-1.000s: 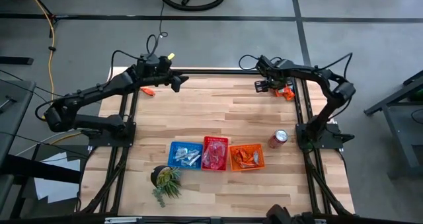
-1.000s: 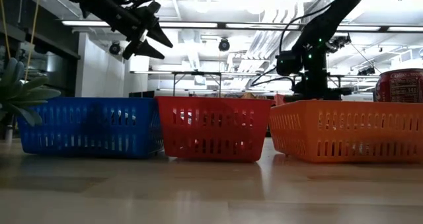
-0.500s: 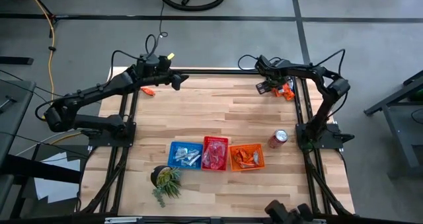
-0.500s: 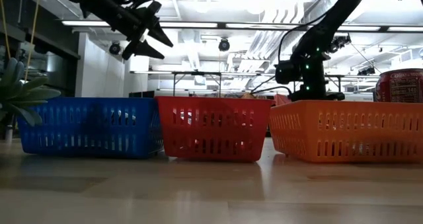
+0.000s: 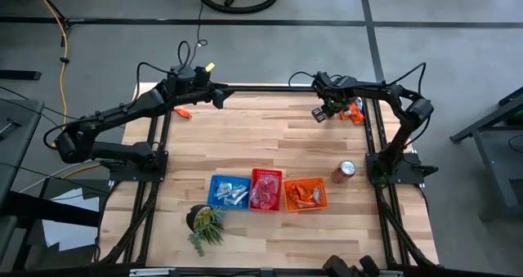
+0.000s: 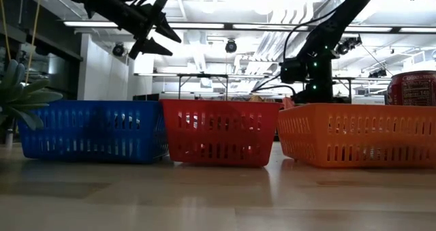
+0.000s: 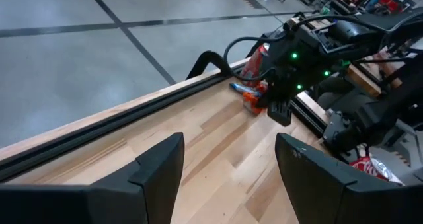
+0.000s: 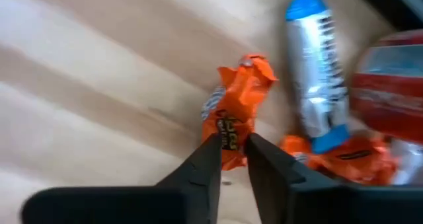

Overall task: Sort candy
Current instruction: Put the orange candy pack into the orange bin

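Note:
Several candy packets lie in a small heap at the table's far right corner; among them is a blue and silver one. My right gripper stands just left of the heap, closing on an orange packet. My left gripper hangs open and empty above the far left of the table. One orange packet lies on the wood beneath the left arm. My right gripper is closing on the orange packet's near end with its two fingertips. The rest of the crinkled wrapper sticks out beyond the fingers. Whether the packet is clear of the wood, I cannot tell.
Blue, red and orange baskets stand in a row near the front, each holding packets. A red can lies right of them, and a small potted plant stands in front of the blue one. Bare wood lies between baskets and arms.
My right gripper has nearly shut on the orange packet and drawn a little toward the table's left, away from the heap.

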Robot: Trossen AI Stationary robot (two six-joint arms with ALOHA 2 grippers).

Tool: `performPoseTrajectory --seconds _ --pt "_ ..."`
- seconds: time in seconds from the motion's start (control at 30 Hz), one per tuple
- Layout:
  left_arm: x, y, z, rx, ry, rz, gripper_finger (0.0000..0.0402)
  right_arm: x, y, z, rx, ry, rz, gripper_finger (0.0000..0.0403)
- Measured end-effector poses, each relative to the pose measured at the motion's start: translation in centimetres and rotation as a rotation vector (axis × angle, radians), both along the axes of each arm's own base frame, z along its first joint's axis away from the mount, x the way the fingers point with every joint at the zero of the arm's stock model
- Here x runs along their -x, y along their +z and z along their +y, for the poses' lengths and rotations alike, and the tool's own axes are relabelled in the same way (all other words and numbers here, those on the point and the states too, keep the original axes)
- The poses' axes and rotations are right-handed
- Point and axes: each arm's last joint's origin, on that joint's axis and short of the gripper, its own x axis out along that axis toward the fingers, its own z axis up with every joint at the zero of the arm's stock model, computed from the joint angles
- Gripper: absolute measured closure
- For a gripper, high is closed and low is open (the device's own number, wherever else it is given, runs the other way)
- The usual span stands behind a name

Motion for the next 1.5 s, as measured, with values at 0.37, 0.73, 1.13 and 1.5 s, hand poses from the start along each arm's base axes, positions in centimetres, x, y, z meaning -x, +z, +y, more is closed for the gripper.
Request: performPoseTrajectory --seconds 0.37,0.73,1.13,1.5 --pt "0.0 0.0 0.0 0.013 0.001 -0.013 0.0176 -0.6 0.0 0.7 -0.066 0.008 -0.062 0.0323" --pt "1.2 1.9 -0.7 -0.038 -0.004 -0.094 0.0176 -2.1 2.4 3.7 -0.042 0.084 -0.13 0.04" --pt "2.7 3.6 -1.9 -0.098 -0.131 -0.162 0.0176 -2.5 12.5 15.4 -0.067 0.346 -0.632 0.0402" --pt "1.7 3.6 -3.5 0.023 -0.273 -0.219 0.0176 -2.8 12.3 27.1 -0.259 0.56 -0.609 0.0403"
